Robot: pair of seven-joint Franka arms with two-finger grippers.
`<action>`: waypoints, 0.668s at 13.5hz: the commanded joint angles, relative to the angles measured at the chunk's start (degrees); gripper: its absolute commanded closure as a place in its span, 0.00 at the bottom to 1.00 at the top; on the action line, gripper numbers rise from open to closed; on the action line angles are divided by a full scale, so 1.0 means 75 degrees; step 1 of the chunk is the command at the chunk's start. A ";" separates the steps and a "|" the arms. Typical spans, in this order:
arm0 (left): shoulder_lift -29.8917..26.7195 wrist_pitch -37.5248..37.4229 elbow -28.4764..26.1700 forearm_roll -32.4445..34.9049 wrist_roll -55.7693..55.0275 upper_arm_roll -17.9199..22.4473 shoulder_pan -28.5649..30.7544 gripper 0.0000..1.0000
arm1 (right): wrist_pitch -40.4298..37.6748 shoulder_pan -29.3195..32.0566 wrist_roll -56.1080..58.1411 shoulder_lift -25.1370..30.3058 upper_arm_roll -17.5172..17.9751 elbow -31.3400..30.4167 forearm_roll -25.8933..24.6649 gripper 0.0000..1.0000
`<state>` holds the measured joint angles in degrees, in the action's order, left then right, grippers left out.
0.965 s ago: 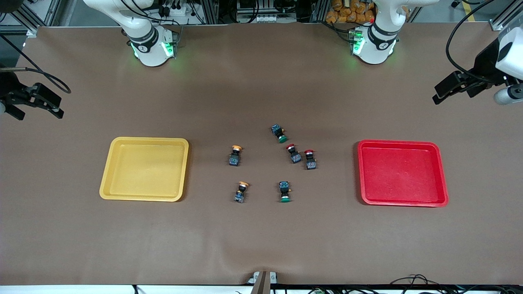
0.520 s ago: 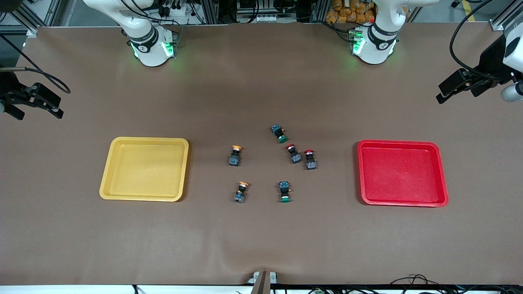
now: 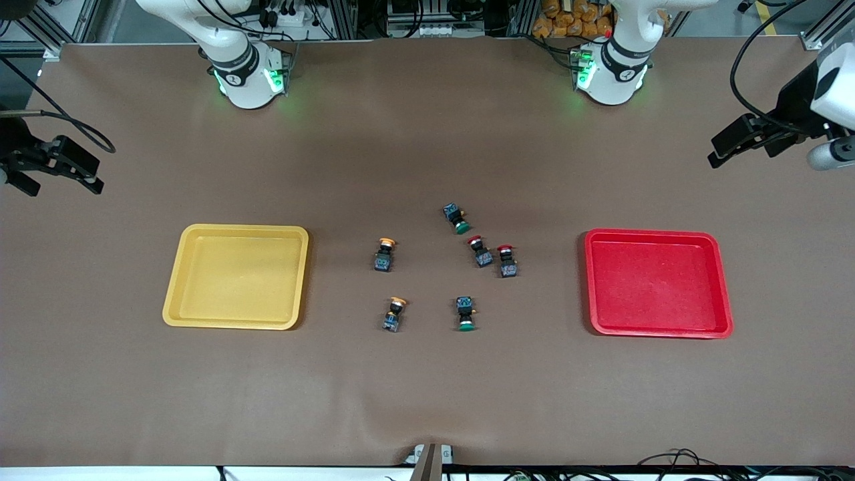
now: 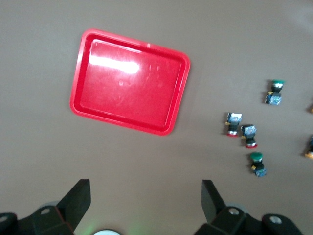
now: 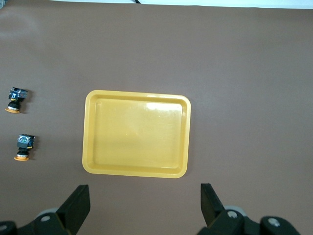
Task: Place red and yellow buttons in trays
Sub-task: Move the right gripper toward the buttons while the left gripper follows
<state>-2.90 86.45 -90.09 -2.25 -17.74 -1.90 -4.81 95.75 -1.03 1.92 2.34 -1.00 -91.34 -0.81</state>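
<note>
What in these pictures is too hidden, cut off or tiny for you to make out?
- Left gripper: front view, the arm above it runs off the picture's edge.
- Right gripper: front view, its wrist is cut off by the edge.
- Yellow-capped buttons: left wrist view, clipped by the edge.
- Red-capped buttons: any markings too small to read.
- Both arms: upper links cut off by the front view's top edge.
</note>
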 commanded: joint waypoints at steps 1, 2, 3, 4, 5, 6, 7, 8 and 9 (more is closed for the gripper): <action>0.0234 -0.0206 0.0128 0.0042 0.0011 -0.0273 -0.0096 0.00 | -0.0099 -0.0096 -0.0127 -0.0113 0.0004 0.0191 -0.0067 0.00; 0.0292 -0.0194 0.0129 0.0042 -0.0036 -0.0344 -0.0120 0.00 | -0.0110 -0.0201 -0.0138 -0.0206 0.0004 0.0179 -0.0067 0.00; 0.0513 -0.0171 0.0140 0.0077 -0.0025 -0.0368 -0.0131 0.00 | -0.0099 -0.0306 -0.0138 -0.0323 0.0004 0.0179 -0.0067 0.00; 0.0782 -0.0136 0.0187 0.0066 -0.0036 -0.0392 -0.0143 0.00 | -0.0064 -0.0412 -0.0138 -0.0417 0.0004 0.0179 -0.0056 0.00; 0.1040 -0.0043 0.0176 0.0077 -0.0002 -0.0519 -0.0213 0.00 | -0.0040 -0.0564 -0.0138 -0.0557 0.0016 0.0190 -0.0044 0.00; 0.1414 0.0040 0.0175 0.0077 -0.0059 -0.0625 -0.0306 0.00 | -0.0028 -0.0809 -0.0150 -0.0686 0.0004 0.0190 0.0049 0.00; 0.1557 0.0296 0.0141 0.0066 -0.0095 -0.0638 -0.0435 0.00 | 0.0053 -0.1020 -0.0231 -0.0896 0.0004 0.0202 0.0317 0.00; 0.1802 0.0484 0.0129 0.0066 -0.0258 -0.0638 -0.0610 0.00 | 0.0321 -0.1185 -0.0232 -0.1154 0.0004 0.0214 0.0621 0.00; 0.2037 0.0648 0.0140 0.0054 -0.0375 -0.0650 -0.0647 0.00 | 0.0602 -0.1349 -0.0244 -0.1423 0.0004 0.0202 0.0903 0.00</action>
<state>9.24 89.89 -90.38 -2.24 -18.76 -6.51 -8.49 98.14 -8.80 0.98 -4.42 -0.50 -91.34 2.82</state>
